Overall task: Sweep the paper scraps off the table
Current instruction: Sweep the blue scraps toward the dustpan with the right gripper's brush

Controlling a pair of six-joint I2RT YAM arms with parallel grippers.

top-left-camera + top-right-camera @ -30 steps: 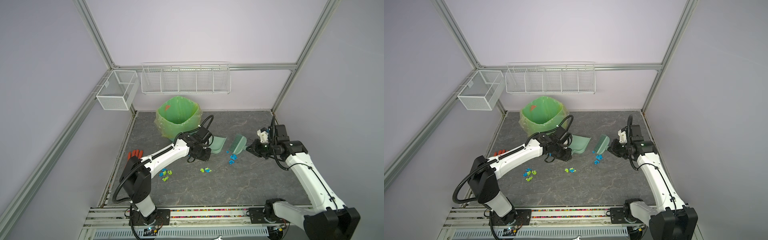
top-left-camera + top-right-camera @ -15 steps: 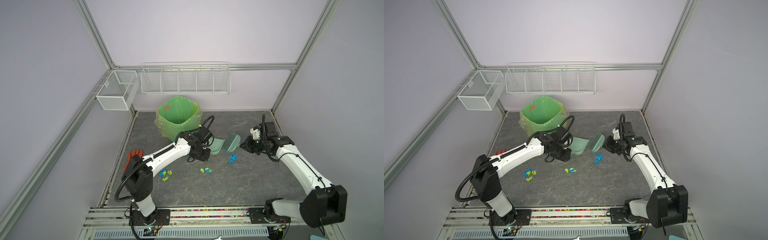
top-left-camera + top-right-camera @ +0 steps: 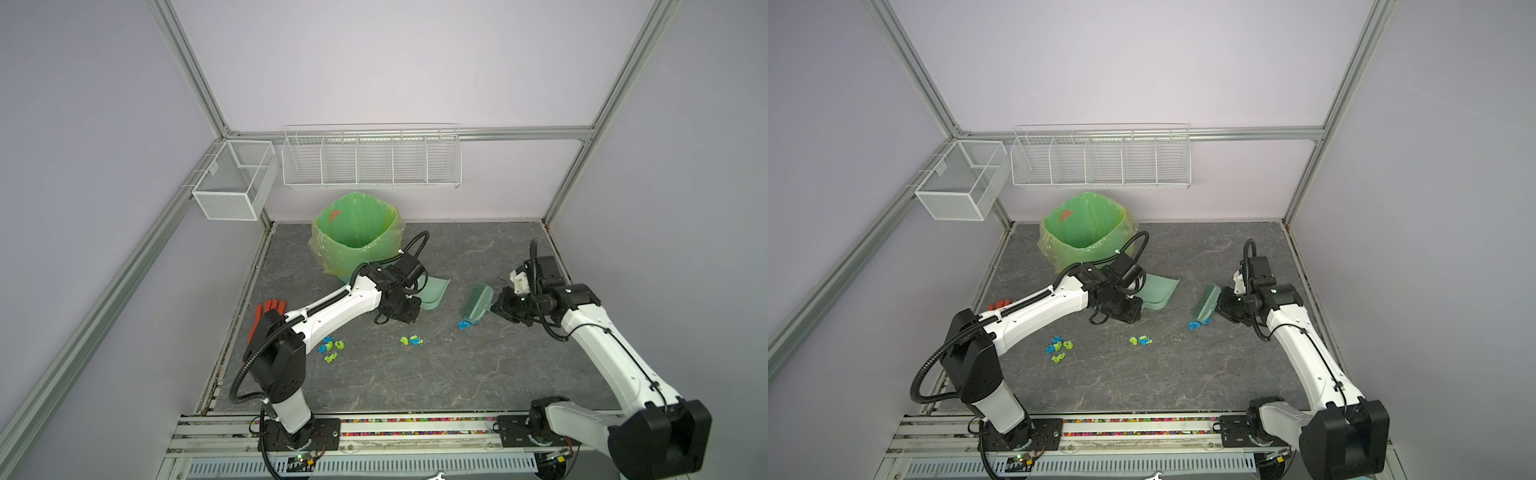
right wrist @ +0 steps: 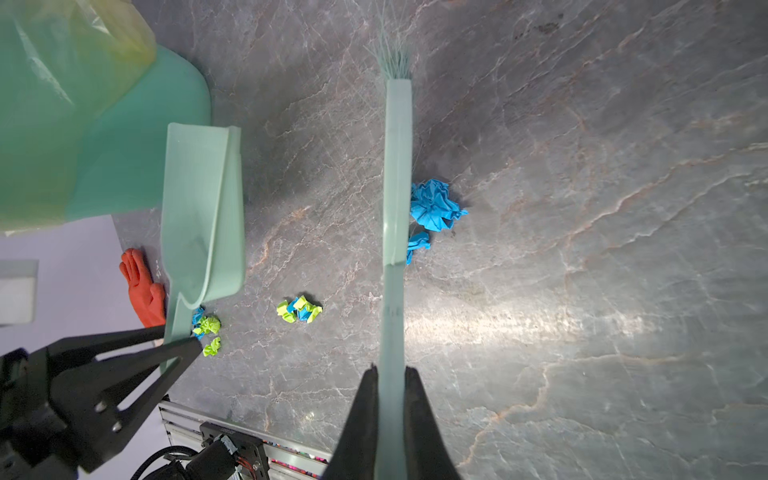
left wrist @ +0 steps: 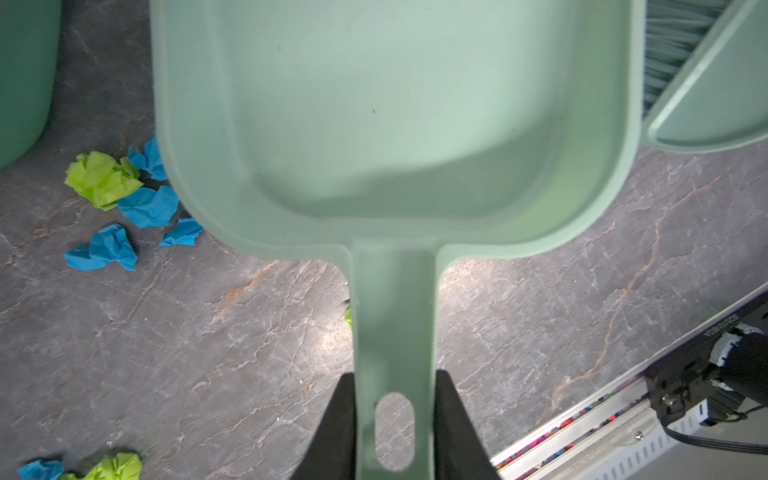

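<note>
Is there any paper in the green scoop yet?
Empty: the dustpan is bare inside; paper scraps lie on the table beside it.

The dark grey, pale-veined marble-pattern desk (image 3: 415, 382) bore a green plastic-lined bin (image 3: 332, 257) at 11 o'clock and an orange-red rubber glove (image 3: 266, 311) at its 9 o'clock edge. Tiny crumpled blue and lime paper scraps (image 3: 411, 340) lay clustered near centre, at 8 o'clock, and toward 3 o'clock.

Paper scraps (image 3: 340, 344): four clusters, one just beside the brush (image 4: 398, 166) in the right claw (image 4: 390, 370), three nearer the left claw (image 5: 394, 376). One brush, one dustpan (image 3: 434, 293), one lined bin (image 3: 388, 241), one orange glove (image 3: 268, 309), two wire baskets (image 3: 372, 160).
</note>
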